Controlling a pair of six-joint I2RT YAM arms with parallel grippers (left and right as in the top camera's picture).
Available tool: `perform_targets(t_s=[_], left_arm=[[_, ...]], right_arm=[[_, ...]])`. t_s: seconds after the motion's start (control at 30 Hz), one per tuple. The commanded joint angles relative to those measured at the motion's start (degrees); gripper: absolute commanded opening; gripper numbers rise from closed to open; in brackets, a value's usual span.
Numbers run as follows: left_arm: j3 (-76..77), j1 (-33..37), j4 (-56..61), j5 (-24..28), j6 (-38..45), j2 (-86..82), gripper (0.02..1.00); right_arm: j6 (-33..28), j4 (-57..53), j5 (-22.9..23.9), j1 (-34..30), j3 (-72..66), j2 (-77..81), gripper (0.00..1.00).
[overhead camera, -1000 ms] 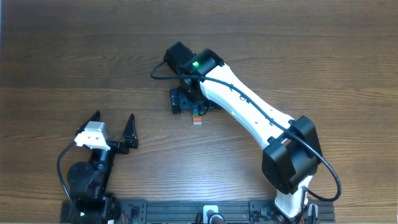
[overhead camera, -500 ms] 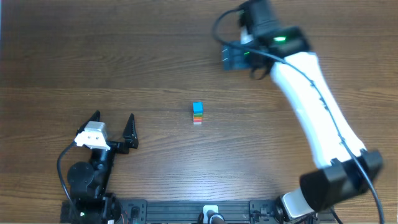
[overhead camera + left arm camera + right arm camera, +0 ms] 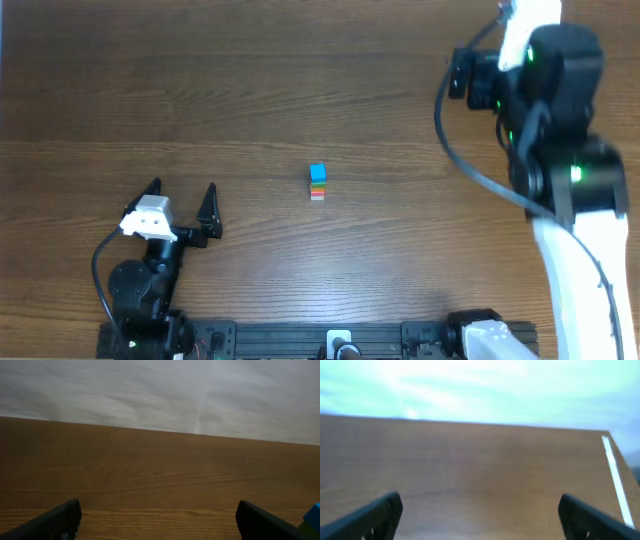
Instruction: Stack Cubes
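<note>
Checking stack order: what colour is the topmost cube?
Blue top cube; top view shows it best.

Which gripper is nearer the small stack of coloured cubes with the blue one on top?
Left. The left gripper is left of the cube stack, closer to the bases; the right gripper is raised farther off, toward the far right.

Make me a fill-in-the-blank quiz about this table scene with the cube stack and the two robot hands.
The top cube of the small stack of coloured cubes is ____. Directly under it sits a ____ cube. The left hand rests away from the stack with its fingers ____. The right hand is open and holds ____.
Missing words: blue; green; open; nothing.
</note>
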Motion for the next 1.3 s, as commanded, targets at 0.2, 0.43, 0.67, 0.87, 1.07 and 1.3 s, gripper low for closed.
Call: perform_targets(t_s=[0.2, 0.43, 0.67, 0.87, 1.07, 1.3], left_arm=[[-0.3, 0.3, 0.0, 0.5, 0.9, -0.5, 1.000], [-0.3, 0.3, 0.0, 0.5, 0.9, -0.5, 1.000], [-0.3, 0.3, 0.0, 0.5, 0.9, -0.5, 1.000], [-0.3, 0.3, 0.0, 0.5, 0.9, -0.5, 1.000], [-0.3, 0.3, 0.0, 0.5, 0.9, -0.5, 1.000], [-0.3, 0.3, 0.0, 0.5, 0.9, -0.5, 1.000]], right_arm=[[-1.7, 9.1, 3.8, -2.5, -22.2, -21.6, 0.991], [-0.9, 7.9, 2.4, -2.6, -39.3, -37.6, 0.991], [-0.9, 16.2, 2.4, -2.6, -55.2, -52.5, 0.991], [-0.9, 21.0, -3.7, -2.6, -65.5, -62.4, 0.993], [-0.9, 24.7, -8.7, -2.6, -71.3, -67.0, 0.993], [-0.9, 30.3, -10.3, -2.6, -74.8, -67.0, 0.993]])
